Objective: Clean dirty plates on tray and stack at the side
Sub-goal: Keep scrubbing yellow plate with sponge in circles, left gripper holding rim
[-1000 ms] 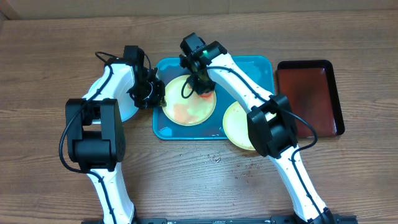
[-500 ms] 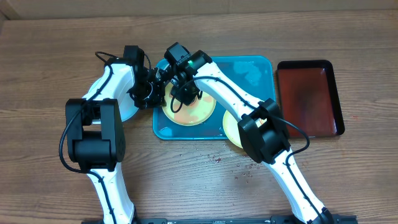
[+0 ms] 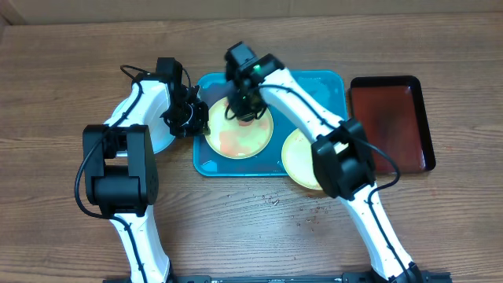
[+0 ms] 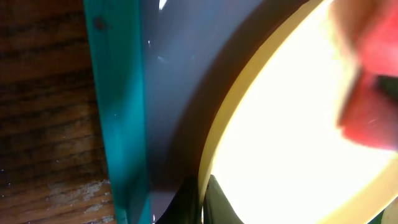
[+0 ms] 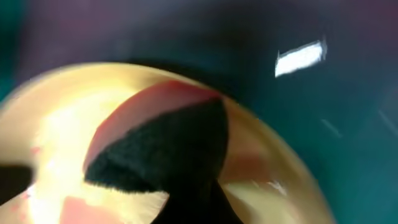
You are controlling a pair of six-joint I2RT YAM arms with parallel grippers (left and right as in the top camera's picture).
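Note:
A pale yellow plate (image 3: 240, 137) with red sauce smears lies on the turquoise tray (image 3: 318, 85). My left gripper (image 3: 196, 120) is shut on that plate's left rim, with its fingers on either side of the rim in the left wrist view (image 4: 202, 202). My right gripper (image 3: 245, 108) is over the plate's far part, shut on a red and black sponge (image 5: 155, 152) that presses on the plate (image 5: 56, 143). The sponge also shows in the left wrist view (image 4: 373, 93). A second yellow plate (image 3: 299, 157) lies at the tray's front right corner. A white plate (image 3: 163, 135) lies on the table under my left arm.
A dark-red tray (image 3: 391, 122) with a black rim stands to the right of the turquoise tray. The turquoise tray's left rim (image 4: 118, 124) lies close to my left fingers. Small crumbs (image 3: 314, 214) dot the wooden table in front.
My right gripper swept left across the plate with the sponge, then came back toward the plate's far middle. My left gripper kept its hold on the rim.

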